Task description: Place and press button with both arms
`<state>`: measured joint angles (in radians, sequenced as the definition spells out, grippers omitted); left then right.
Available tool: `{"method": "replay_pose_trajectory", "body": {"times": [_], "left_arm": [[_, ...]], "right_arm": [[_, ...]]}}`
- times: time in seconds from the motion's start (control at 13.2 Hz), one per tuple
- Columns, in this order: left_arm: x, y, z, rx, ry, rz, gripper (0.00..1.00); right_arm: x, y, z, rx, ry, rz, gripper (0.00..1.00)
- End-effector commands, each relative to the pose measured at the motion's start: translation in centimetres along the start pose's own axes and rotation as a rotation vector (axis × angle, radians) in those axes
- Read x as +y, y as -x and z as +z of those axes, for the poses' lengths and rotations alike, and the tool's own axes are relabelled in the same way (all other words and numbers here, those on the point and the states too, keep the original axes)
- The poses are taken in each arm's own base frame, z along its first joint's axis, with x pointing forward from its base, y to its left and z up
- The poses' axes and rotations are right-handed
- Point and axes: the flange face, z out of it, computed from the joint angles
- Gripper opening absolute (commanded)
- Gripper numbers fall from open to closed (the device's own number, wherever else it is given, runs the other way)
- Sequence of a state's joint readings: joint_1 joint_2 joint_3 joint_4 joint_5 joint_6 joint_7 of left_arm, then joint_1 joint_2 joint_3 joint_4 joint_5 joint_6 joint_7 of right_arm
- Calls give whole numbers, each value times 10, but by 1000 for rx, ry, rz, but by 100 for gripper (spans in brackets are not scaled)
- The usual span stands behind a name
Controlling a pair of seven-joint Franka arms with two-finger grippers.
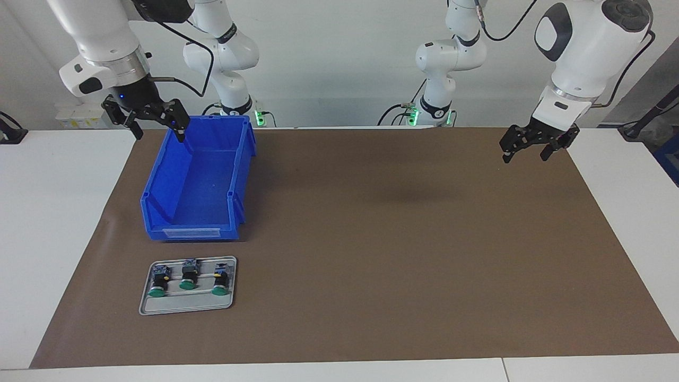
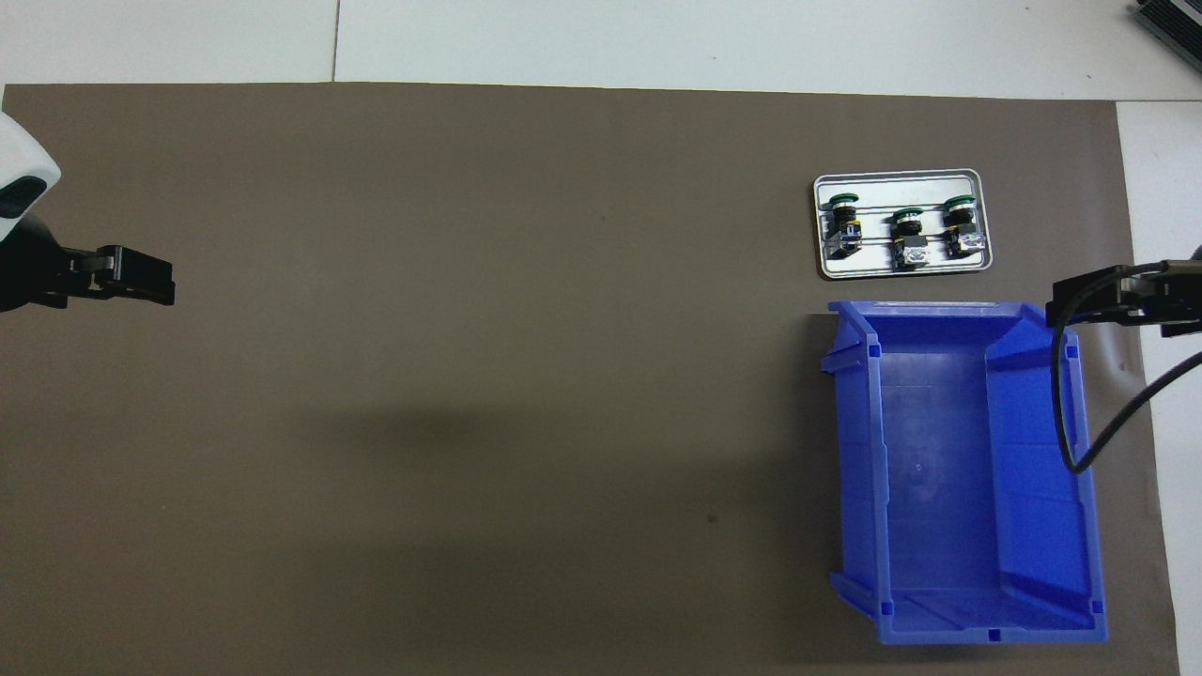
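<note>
Both hands hung spread and empty above the counter (image 1: 53,212), each at its own arm's end. Over the brown mat's (image 1: 371,265) edge at the left arm's end, the left hand (image 1: 533,146) hovered with its fingers parted, well apart from everything else. At the other end, the right hand (image 1: 154,119) was raised over the rim of the blue bin (image 1: 185,223), also with fingers apart and holding nothing. Inside, that bin showed only its bare floor. Farther from the robots than the bin, and just beside it, lay a small grey tray (image 1: 185,305). Three green-capped buttons (image 1: 187,276) lay on their sides in a row on the tray, caps pointing away from the robots.
</note>
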<state>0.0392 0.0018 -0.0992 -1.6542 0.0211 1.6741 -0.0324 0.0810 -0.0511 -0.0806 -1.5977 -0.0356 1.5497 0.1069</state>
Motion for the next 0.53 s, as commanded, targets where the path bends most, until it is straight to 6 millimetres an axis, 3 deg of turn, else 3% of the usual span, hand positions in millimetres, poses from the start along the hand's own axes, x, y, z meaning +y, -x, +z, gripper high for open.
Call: {"method": "replay_pose_trajectory", "body": {"times": [0.0, 0.46], "left_arm": [[-1, 8, -2, 9, 8, -7, 100], [-2, 8, -2, 9, 7, -9, 100]], "right_arm": [[6, 0, -2, -8, 16, -4, 100], [6, -3, 5, 19, 7, -3, 100]]}}
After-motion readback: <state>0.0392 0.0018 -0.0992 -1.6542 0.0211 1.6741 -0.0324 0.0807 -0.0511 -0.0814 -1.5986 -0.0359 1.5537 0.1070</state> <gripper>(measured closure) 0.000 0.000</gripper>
